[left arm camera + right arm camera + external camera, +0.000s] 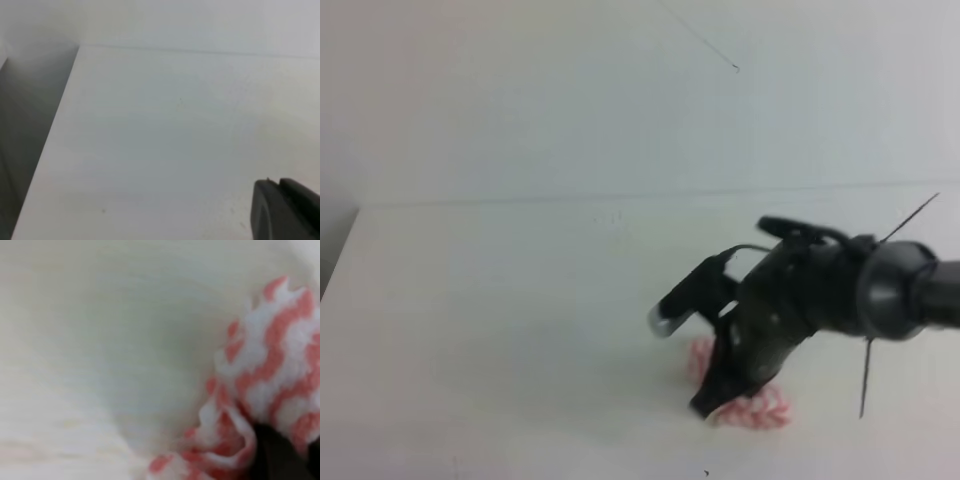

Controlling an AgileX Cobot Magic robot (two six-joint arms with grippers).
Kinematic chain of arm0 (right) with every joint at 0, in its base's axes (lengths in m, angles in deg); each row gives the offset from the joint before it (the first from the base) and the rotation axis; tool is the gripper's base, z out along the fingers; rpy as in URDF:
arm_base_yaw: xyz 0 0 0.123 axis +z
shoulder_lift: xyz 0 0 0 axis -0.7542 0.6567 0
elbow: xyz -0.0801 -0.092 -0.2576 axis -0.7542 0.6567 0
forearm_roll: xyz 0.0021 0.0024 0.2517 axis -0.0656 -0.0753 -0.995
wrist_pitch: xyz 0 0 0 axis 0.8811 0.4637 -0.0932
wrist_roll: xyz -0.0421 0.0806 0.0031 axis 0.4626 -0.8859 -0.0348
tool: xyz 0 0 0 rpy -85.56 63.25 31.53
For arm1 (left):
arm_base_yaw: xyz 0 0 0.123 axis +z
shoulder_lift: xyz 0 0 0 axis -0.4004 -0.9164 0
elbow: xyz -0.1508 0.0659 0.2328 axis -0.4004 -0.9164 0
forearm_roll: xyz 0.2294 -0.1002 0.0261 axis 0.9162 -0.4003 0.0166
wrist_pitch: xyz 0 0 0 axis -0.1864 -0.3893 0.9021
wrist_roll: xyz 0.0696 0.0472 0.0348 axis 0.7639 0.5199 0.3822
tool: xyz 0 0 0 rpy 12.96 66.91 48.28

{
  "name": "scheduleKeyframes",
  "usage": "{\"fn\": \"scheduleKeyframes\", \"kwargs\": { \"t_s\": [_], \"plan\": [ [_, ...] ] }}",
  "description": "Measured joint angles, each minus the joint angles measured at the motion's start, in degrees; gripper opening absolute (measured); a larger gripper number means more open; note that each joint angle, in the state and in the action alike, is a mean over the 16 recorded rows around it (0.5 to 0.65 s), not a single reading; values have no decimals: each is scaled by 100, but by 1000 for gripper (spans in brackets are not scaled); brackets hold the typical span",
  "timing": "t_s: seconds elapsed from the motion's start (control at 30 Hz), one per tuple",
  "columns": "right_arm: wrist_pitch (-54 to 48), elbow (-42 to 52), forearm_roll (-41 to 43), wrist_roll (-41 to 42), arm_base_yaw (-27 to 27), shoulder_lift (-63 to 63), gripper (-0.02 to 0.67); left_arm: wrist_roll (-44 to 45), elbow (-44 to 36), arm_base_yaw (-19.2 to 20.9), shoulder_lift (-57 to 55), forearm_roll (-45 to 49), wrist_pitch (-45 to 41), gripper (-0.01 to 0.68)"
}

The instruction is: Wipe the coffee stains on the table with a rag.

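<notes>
— Where is the rag (755, 408) now?

— It lies bunched on the white table (500, 330), at the front right, under my right gripper (715, 405). The jaws stand narrow and pinch its pink zigzag cloth, pressing it down.

— Which step?

— I judge the wiping itself. I see no coffee stain; maybe the rag covers it, I cannot tell.

— And next?

— Drag the rag flat across, keeping pressure. Of the left arm only the dark gripper fingers show, close together.
</notes>
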Motion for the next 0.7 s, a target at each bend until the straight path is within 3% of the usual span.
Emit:
{"fn": "scheduleKeyframes", "kwargs": {
  "t_s": [0.2, 0.37, 0.53, 0.7],
  "plan": [
    [-13, 62, -177, -43, 1267, -186, 27, 0, 0, 0, 9, 0, 0, -1],
    [-143, 111, -77, -154, 1893, -572, 24, 10, 0, 1, 28, 0, 0, -1],
    [-291, 310, 700, -597, 1994, -1143, 26, 10, 0, 1, 28, 0, 0, -1],
    [-225, 592, 1795, -1241, 1487, -1653, 26, 10, 0, 1, 28, 0, 0, -1]
  ]
}}
